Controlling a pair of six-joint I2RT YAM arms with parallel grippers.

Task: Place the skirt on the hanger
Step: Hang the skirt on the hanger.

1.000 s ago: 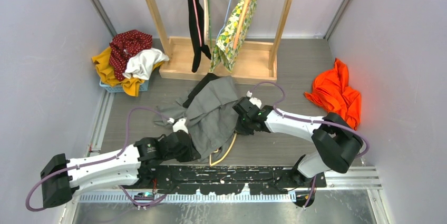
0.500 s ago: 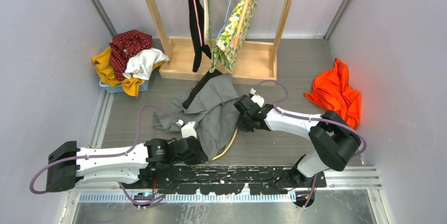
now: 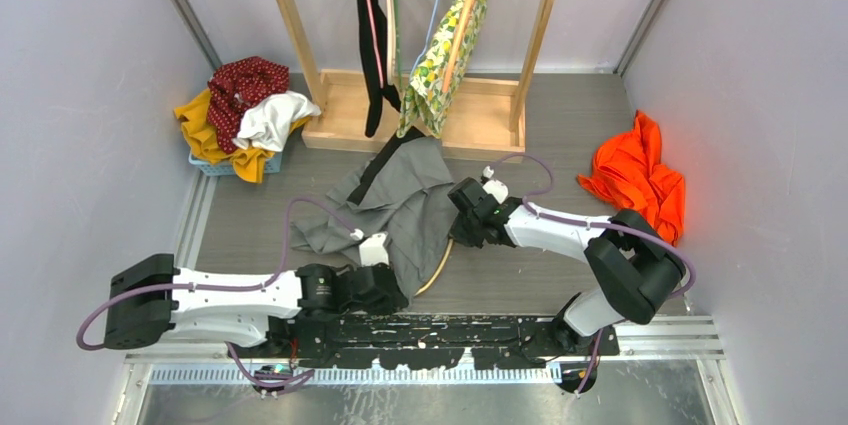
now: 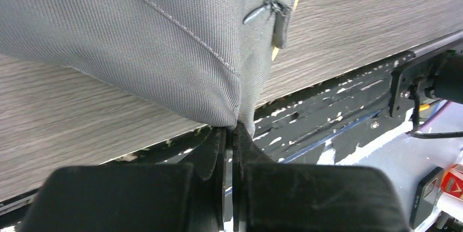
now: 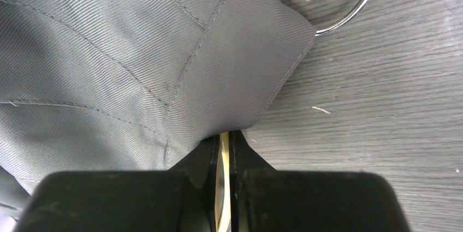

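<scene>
We find the skirt (image 3: 405,195) spread over the hanger (image 3: 436,269) on the floor (image 3: 245,230), before the rack (image 3: 488,117), basket (image 3: 212,167) far left, loose garment (image 3: 636,178) right.

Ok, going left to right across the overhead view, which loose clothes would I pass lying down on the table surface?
heap of clothes at the far left → grey skirt in the middle → orange garment at the right. The clothes hanging on the rack overlap the skirt in this order, so they are left out.
</scene>
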